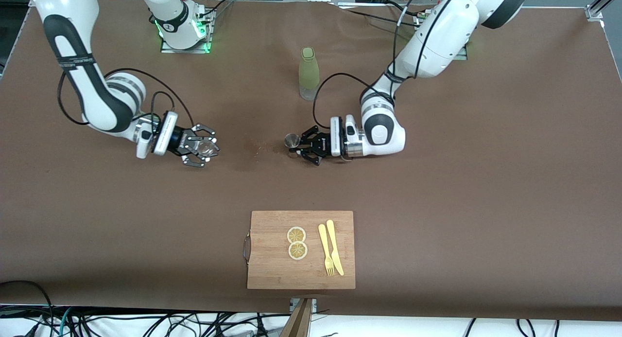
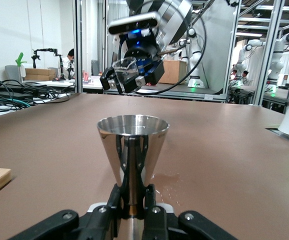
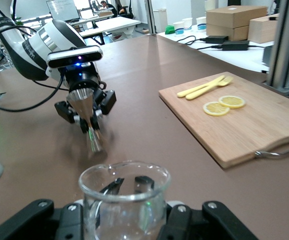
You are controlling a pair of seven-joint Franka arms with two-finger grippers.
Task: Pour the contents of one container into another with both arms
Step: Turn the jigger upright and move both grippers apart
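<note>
My left gripper is shut on a steel cone-shaped cup, which it holds upright and low over the middle of the table. In the left wrist view the cup fills the centre, with the fingers clamped on its narrow lower part. My right gripper is shut on a clear glass beaker, held above the table toward the right arm's end. The beaker looks empty in the right wrist view. The two containers are apart, facing each other.
A wet patch lies on the brown table between the grippers. A pale green bottle stands farther from the front camera. A wooden cutting board near the front edge carries two lemon slices, a yellow fork and a knife.
</note>
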